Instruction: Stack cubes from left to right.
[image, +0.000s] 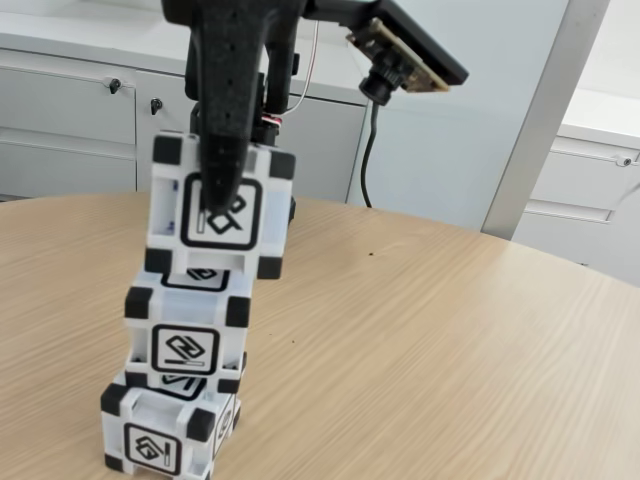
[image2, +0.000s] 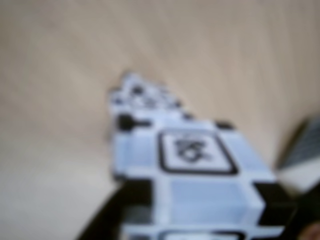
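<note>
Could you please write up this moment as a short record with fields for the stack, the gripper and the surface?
stack: three cubes, leaning slightly
top cube: sits on the middle one, offset to the right in the fixed view
middle cube: on the bottom one
bottom cube: on the table
gripper: black finger across the top cube's front face; the grip is closed on the cube
surface: round wooden table
wrist view: blurred, top cube's upper face

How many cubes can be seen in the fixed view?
3, in one leaning stack on the table: bottom cube, middle cube, top cube with the gripper at its front face. None seems hidden.
</note>
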